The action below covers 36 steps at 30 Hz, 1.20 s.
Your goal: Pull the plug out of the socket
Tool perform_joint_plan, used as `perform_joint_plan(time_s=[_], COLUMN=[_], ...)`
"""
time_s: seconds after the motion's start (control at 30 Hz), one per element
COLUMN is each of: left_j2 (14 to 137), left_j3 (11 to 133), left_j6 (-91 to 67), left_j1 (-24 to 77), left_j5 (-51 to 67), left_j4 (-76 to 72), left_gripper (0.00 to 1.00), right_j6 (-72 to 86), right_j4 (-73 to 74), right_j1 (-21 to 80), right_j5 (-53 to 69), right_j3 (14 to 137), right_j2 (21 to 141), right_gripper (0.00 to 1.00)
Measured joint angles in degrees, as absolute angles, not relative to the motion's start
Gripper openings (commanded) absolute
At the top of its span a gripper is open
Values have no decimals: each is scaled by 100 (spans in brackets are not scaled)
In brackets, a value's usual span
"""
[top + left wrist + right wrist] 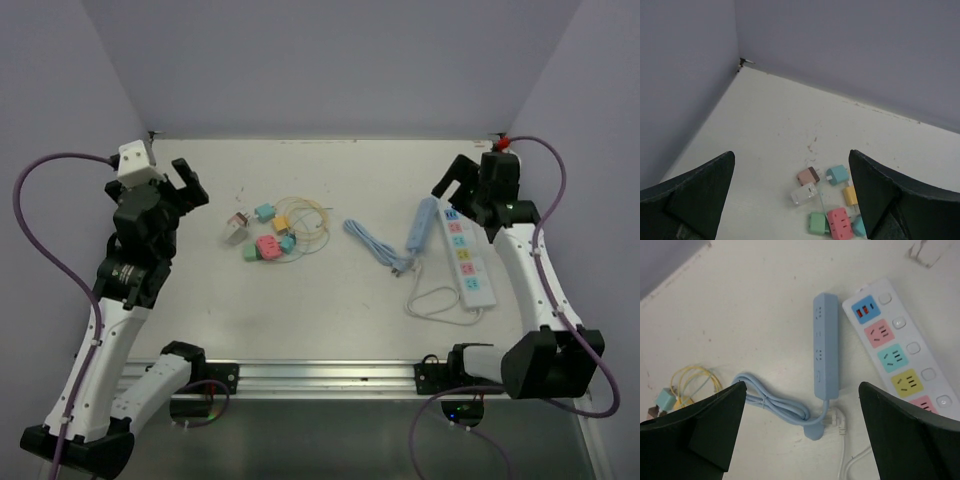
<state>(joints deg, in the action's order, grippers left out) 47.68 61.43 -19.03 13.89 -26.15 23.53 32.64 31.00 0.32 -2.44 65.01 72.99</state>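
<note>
We are looking at a white worktop (pixel 300 290) sitting in a corner. Pale purple walls (pixel 330 60) are standing around three sides of it. A silver rail (pixel 330 375) is running along its near edge. Soft light is falling evenly.

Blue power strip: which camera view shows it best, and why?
The right wrist view: the blue power strip lies central, its sockets and cord clear. The top external view shows it small, beside the white power strip. The left wrist view misses it.
</note>
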Motion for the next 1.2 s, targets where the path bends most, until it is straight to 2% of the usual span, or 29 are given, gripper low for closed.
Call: perform_joint_plan(time_s=[0.23,0.43,0.77,1.2], left_j2=[4624,4362,4180,4169], left_j3=[7105,7564,7749,7697], left_j6=[-1142,-508,-3,23], left_j1=[1389,1389,1389,1389], left_j5=[-3481,-3990,-4274,-4274], left_j4=[2263,1892,1527,1424], left_gripper=[100,100,100,100], right_j6=[2504,1715,825,659], right_j4=[3708,3745,2963,2692], right_j1=[56,572,762,762], right_j5=[-1253,-2071,-2331,-2281], right_j3=[7966,8901,8543,8289], right_j2=[6230,5653,4626,4646], right_gripper=[99,99,99,99])
